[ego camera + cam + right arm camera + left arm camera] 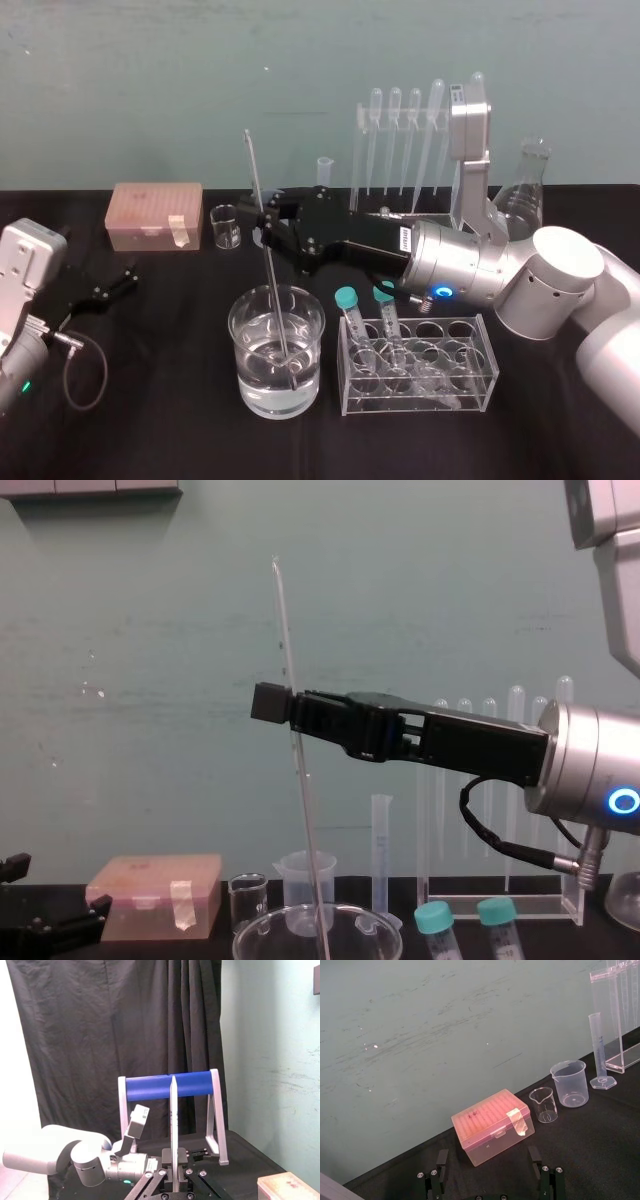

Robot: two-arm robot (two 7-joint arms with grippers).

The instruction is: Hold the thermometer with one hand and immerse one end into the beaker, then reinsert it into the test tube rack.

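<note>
Risk: thermometer (274, 275) tilted, tip low in beaker (240, 345); pushing down may snap it on the glass floor, loose grip may drop it | Right gripper (265, 225) clamped on its middle, stem above and below fingers | Left gripper (115, 280) parked near left, jaws apart.
</note>
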